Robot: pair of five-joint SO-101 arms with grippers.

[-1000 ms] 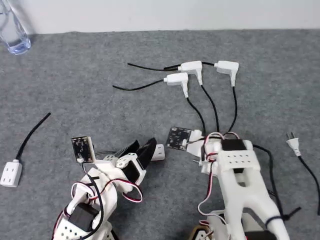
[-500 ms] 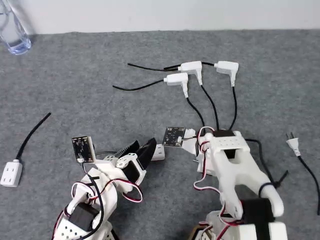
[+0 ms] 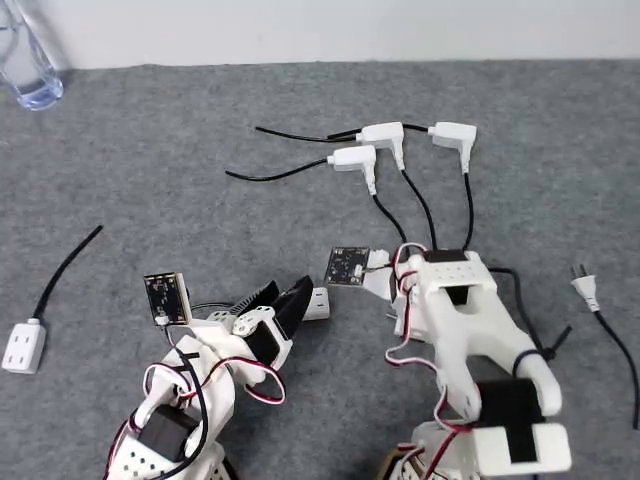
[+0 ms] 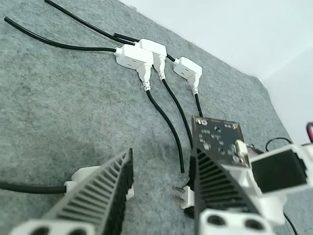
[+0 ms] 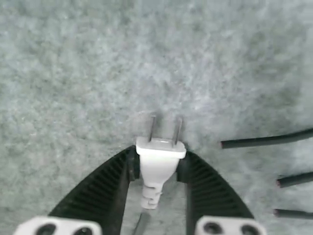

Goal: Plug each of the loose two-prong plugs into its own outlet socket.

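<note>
The right gripper (image 5: 159, 157) is pinched narrow on a white two-prong plug (image 5: 159, 147). One black finger presses each side of its body, and both prongs stick out bare past the fingertips, over the grey tabletop (image 5: 73, 58). The plug's cord drops back between the fingers and is cut off by the frame. From above, this grip is hidden under the right arm (image 3: 455, 300), which stands toward the near side of the tabletop, right of centre.

The left gripper (image 4: 164, 154) is partly open and holds nothing. A small white socket (image 4: 85, 175) lies on the tabletop just beside one finger, half covered by it, and its cord runs out of frame. By the other finger a pair of prongs pokes out, probably the same plug, though the finger hides most of it.

Toward the far edge lies a cluster of three sockets (image 3: 380, 133). Each has a white plug in it and a black cord trailing toward the right arm, where the ends pass beneath it. A second loose plug (image 3: 585, 287) lies near the right edge, its cord running off frame. A lone socket (image 3: 20, 347) sits at the left edge. A clear bottle (image 3: 25, 70) in the far left corner is cut off.
</note>
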